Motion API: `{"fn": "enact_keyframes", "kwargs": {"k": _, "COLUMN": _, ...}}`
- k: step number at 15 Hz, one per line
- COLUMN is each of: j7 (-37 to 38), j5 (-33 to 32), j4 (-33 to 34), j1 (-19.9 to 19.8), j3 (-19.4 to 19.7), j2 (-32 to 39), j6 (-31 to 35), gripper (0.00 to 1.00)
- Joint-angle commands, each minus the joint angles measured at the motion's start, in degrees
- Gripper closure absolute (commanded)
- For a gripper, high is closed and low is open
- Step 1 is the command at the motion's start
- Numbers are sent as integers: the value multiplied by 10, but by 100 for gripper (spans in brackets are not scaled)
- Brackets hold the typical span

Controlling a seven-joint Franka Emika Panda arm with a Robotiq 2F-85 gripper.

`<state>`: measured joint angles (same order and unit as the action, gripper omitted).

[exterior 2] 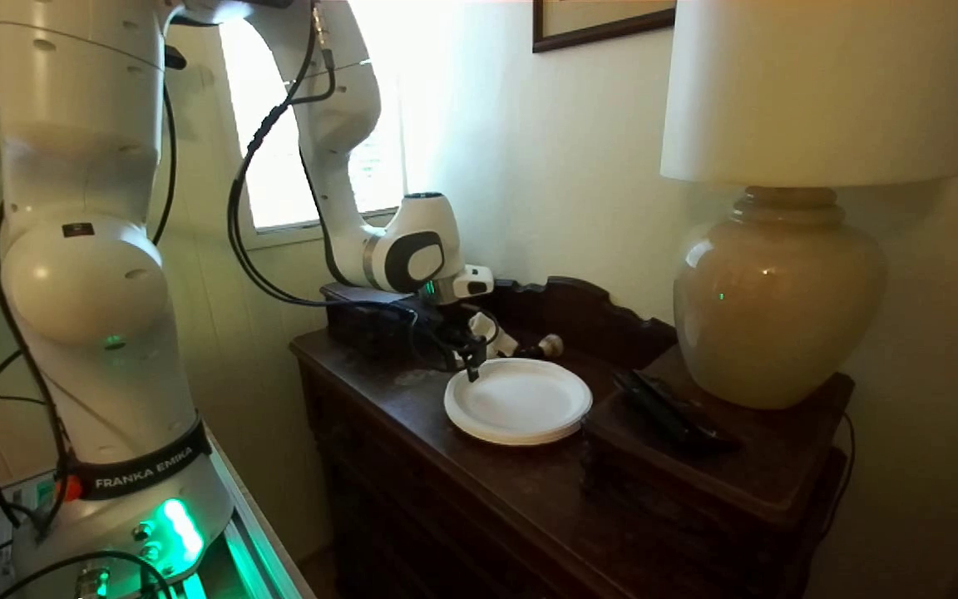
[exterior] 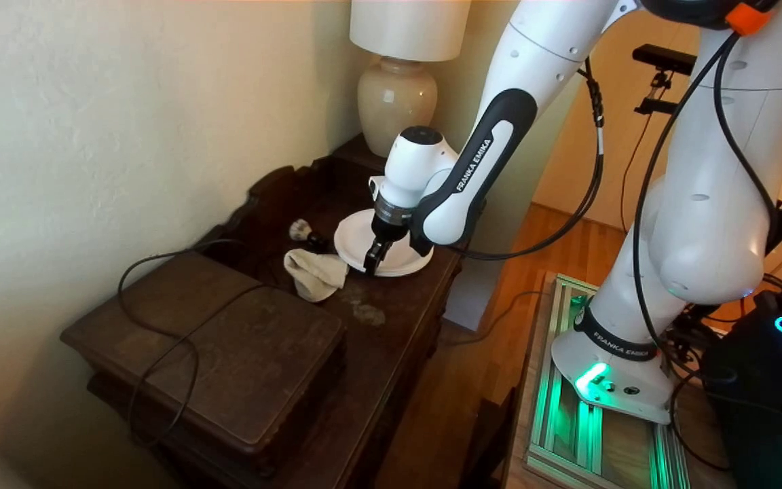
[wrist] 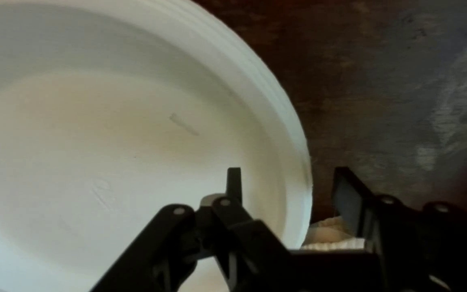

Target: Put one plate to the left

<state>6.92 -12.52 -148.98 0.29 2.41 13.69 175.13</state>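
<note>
My pincer point(wrist: 286, 180) gapes across the rim of the top white plate point(wrist: 136, 170), 1 finger point(wrist: 234, 178) over its well, 1 beyond its edge. That plate sits on a stack point(exterior 2: 520, 438) on the wooden dresser point(exterior: 377, 353); how many lie under it I cannot tell. A cream cloth point(exterior: 316, 275) lies just beside the rim, close by my outer finger, on the side toward the dresser's raised end point(exterior: 262, 339), where a black cord point(exterior: 179, 337) loops across. A shaving brush point(exterior: 301, 231) lies between the stack and the backboard point(exterior 2: 585, 311). On the opposite raised end point(exterior 2: 745, 474) stands a table lamp point(exterior 2: 778, 291), with a black object point(exterior 2: 669, 412) I cannot name just beside it.
</note>
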Motion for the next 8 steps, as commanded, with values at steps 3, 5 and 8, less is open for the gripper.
{"fn": "enact_keyframes", "kwargs": {"k": 3, "j7": -46, "j5": 40, "j4": 7, "j1": -3, "j3": -11, "j2": 14, "j6": 12, "gripper": 53}}
{"fn": "enact_keyframes", "kwargs": {"k": 5, "j7": -56, "j5": 49, "j4": 7, "j1": -6, "j3": -16, "j2": 13, "j6": 11, "gripper": 62}}
{"fn": "enact_keyframes", "kwargs": {"k": 8, "j7": -67, "j5": 60, "j4": 7, "j1": -10, "j3": -20, "j2": 11, "j6": 10, "gripper": 72}}
